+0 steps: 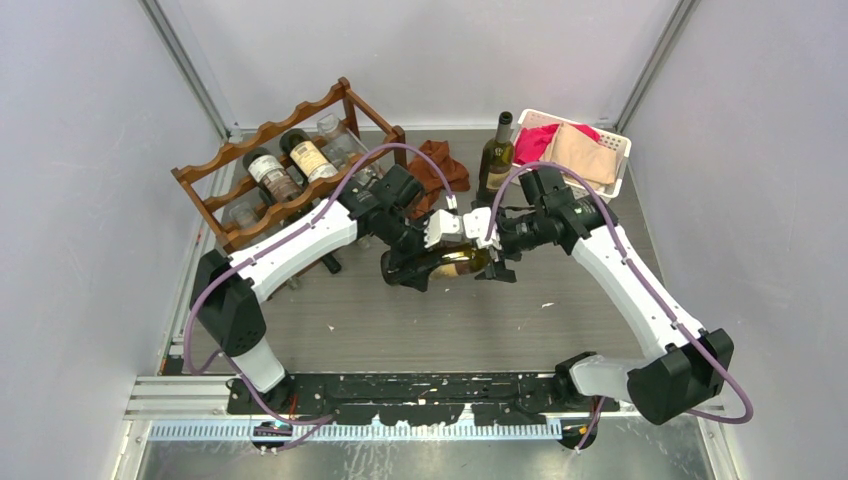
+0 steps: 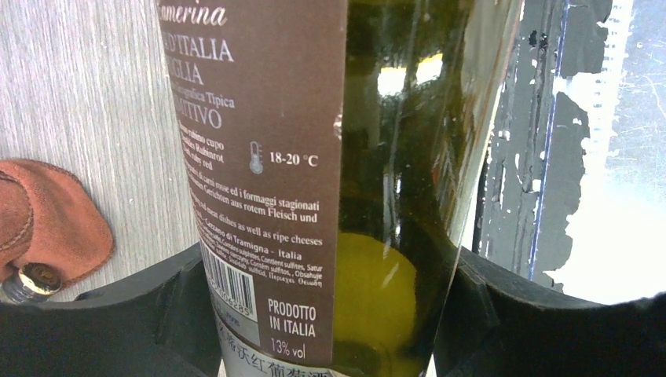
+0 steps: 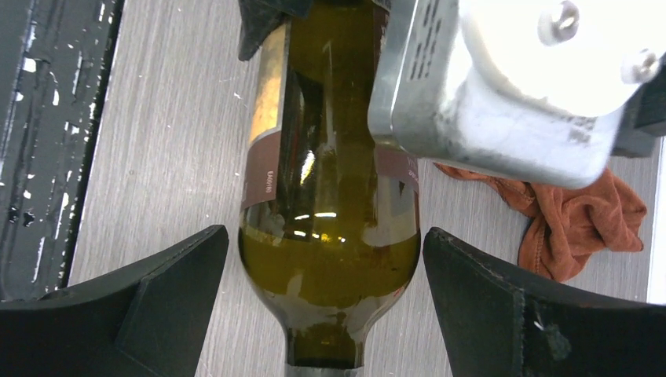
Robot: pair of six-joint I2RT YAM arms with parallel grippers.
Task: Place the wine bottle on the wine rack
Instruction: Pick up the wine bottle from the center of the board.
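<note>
Left gripper (image 2: pixel 326 314) grasps the wine bottle (image 1: pixel 458 263); right gripper (image 3: pixel 323 263) gapes astride it. Carry it level to your wine rack (image 1: pixel 262 131).

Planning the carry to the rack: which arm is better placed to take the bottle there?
Left. The left gripper grips the bottle, and the rack stands on that side. The right gripper has its jaws open, clear of the glass.

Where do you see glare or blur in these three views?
Left wrist view: sharp label, bright reflections on the wine bottle, right edge blown out white. Right wrist view: glare on the bottle's shoulder, the near silver housing soft. Top external view: even light, faint shadows.
</note>
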